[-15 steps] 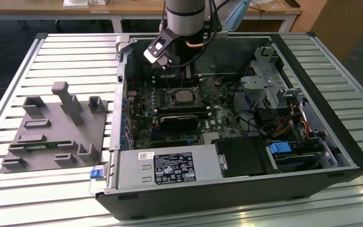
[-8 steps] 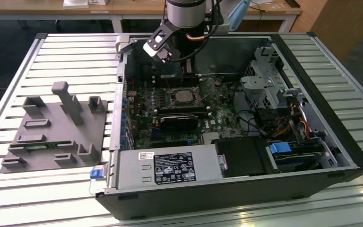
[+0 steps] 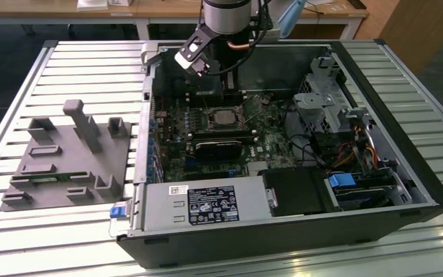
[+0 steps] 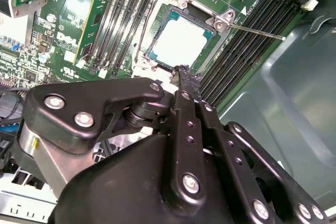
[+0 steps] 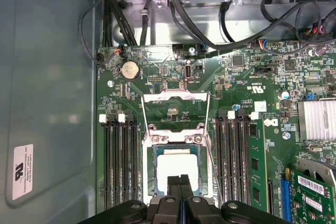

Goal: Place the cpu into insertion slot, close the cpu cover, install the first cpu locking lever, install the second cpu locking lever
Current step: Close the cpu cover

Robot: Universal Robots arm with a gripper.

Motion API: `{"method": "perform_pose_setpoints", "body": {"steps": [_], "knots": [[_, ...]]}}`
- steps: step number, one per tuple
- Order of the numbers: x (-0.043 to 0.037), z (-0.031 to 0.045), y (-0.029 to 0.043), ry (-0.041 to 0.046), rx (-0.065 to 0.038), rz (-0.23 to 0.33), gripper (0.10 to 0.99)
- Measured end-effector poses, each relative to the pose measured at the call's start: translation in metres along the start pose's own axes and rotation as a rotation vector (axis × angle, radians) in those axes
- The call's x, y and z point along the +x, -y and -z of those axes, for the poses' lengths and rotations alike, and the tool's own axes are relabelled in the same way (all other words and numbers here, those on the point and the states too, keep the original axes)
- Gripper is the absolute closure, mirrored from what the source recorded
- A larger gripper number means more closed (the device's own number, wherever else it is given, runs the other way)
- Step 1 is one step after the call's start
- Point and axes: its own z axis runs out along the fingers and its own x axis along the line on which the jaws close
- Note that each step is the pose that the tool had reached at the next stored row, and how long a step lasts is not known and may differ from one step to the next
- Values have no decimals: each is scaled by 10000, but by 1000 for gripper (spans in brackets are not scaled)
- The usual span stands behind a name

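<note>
The cpu lies flat in the insertion slot on the green motherboard, its pale silver face up. In the second wrist view the cpu shows the same way. The cpu cover stands flipped open beyond the slot, with green board showing through its cut-out. A thin locking lever sticks out beside the slot. My gripper hovers just above the cpu's near edge, fingers shut together with nothing between them. In the exterior view the gripper reaches down into the case above the cpu.
Black memory slots flank the socket on both sides. A silver-white heatsink sits near it. The grey power supply fills the case's front, and a drive cage with cables its right. A grey fixture block lies on the slatted table.
</note>
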Motion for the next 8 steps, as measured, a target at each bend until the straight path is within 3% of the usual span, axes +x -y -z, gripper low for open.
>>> {"method": "perform_pose_setpoints", "body": {"steps": [8], "knots": [[1, -1, -18, 2, 2, -1, 980]]}}
